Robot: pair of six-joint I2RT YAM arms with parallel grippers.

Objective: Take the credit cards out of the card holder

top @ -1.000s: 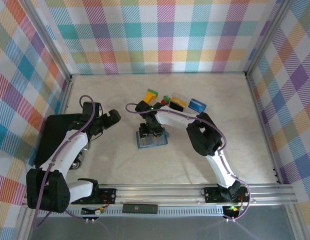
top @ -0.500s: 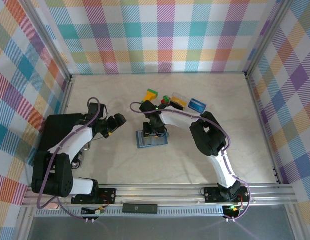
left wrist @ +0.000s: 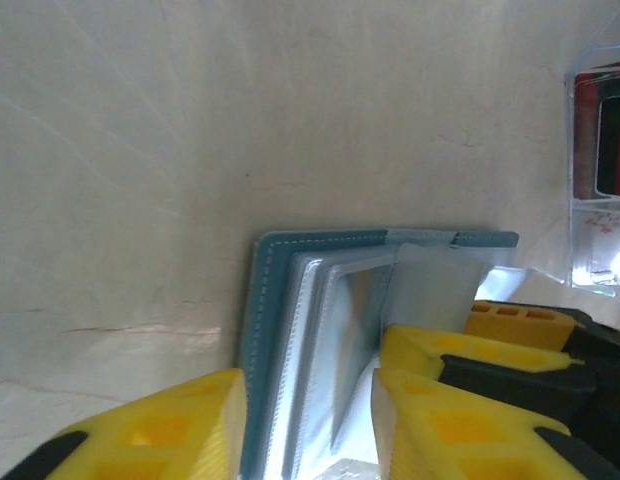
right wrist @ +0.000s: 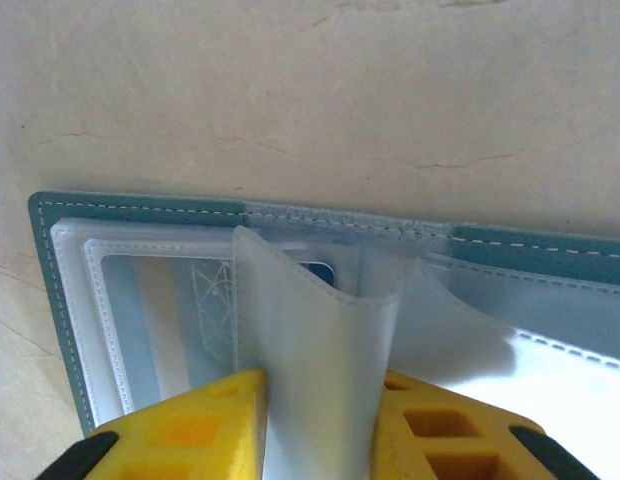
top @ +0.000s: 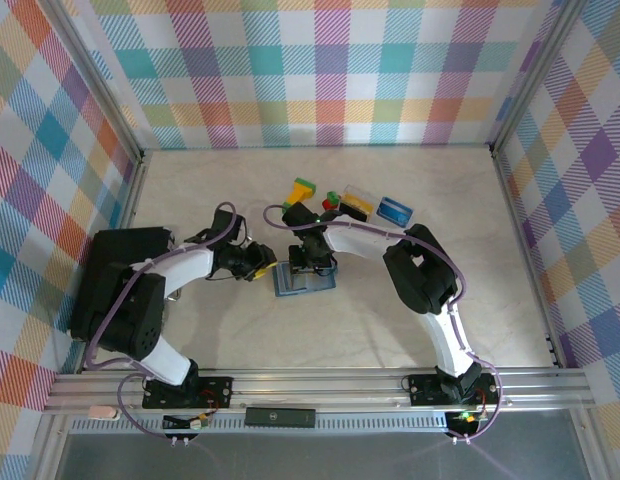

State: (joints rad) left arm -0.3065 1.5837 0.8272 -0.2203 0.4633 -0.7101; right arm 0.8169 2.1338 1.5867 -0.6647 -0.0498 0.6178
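Observation:
The slate-blue card holder (top: 306, 284) lies open on the table's middle. My left gripper (top: 264, 264) has reached its left edge. Its yellow fingers (left wrist: 170, 430) stand either side of the left cover (left wrist: 252, 330) and the clear sleeves (left wrist: 325, 330), still above them. My right gripper (top: 311, 266) is over the holder, shut on one clear sleeve (right wrist: 320, 340) that bulges up between its fingers (right wrist: 180, 430). A blue credit card's corner (right wrist: 316, 271) shows in a pocket behind that sleeve. A yellow-and-black card (top: 355, 204) and a blue card (top: 394, 210) lie behind the holder.
A yellow-and-green block (top: 303, 190) and small red and green cubes (top: 335, 198) sit at the back. A clear case (left wrist: 600, 180) with red and dark contents lies beyond the holder. A black mat (top: 115, 270) covers the left. Checked walls ring the table.
My left arm has swung right from the mat to the holder's left edge, and its jaws have narrowed above it. My right jaws have narrowed on the sleeve.

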